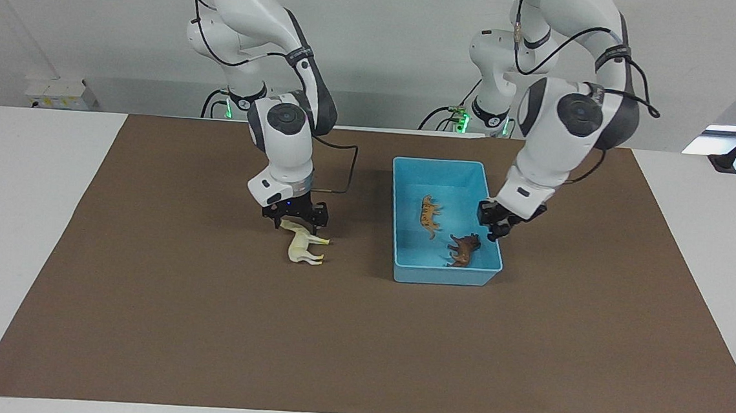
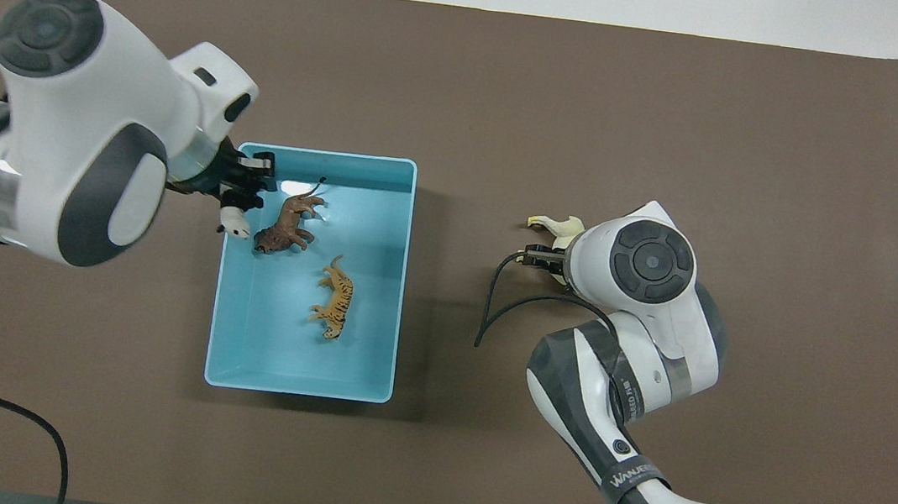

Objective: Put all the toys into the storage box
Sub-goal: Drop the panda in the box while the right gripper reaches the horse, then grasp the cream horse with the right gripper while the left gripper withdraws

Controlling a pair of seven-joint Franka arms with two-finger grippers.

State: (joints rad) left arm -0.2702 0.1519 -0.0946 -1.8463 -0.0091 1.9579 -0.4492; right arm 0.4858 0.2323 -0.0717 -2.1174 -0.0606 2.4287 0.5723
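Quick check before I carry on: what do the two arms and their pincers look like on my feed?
Both arms are glossy white with dark grey joint sections and round grey end caps. Black cables loop along each arm. The right arm carries a dark band with white lettering near its wrist. Each ends in a small black pincer: the left pincer and the right pincer. Green lights glow at the bases.

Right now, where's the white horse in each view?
Facing view: white horse lies on the brown mat, beside the storage box toward the right arm's end, just under the right gripper.
Overhead view: only the horse's legs and rump show, the rest hidden under the right arm's wrist.
Shared landmark: the blue storage box.
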